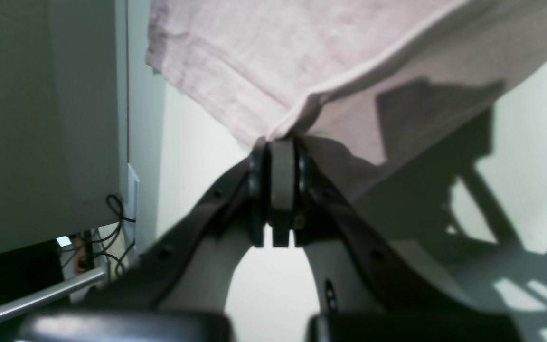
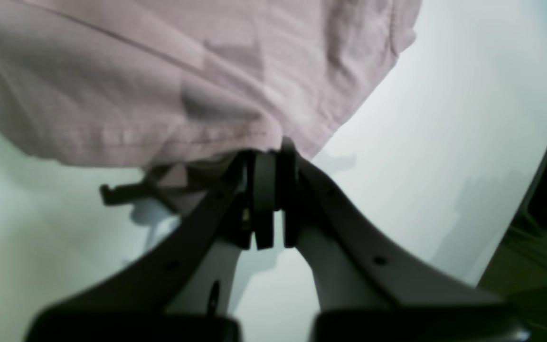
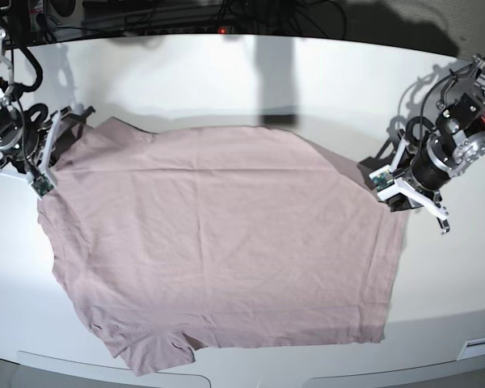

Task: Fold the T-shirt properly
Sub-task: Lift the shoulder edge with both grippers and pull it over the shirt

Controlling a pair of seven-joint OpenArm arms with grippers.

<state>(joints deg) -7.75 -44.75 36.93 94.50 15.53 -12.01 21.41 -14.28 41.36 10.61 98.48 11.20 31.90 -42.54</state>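
Observation:
The mauve-pink T-shirt (image 3: 218,234) is held up between my two grippers, only its near part lying on the white table (image 3: 226,77), with some wrinkles. In the base view my left gripper (image 3: 375,178) is at the shirt's right edge and my right gripper (image 3: 71,121) is at its upper left corner. In the left wrist view the left gripper (image 1: 280,142) is shut on a fold of the shirt's edge (image 1: 273,61), lifting it. In the right wrist view the right gripper (image 2: 269,154) is shut on the shirt's hemmed edge (image 2: 159,95).
Cables and dark equipment (image 3: 186,16) run along the table's back edge. The table's front edge (image 3: 250,376) lies just below the shirt's lower hem. A grey panel (image 1: 41,109) and a metal bar (image 1: 41,297) stand beyond the table in the left wrist view.

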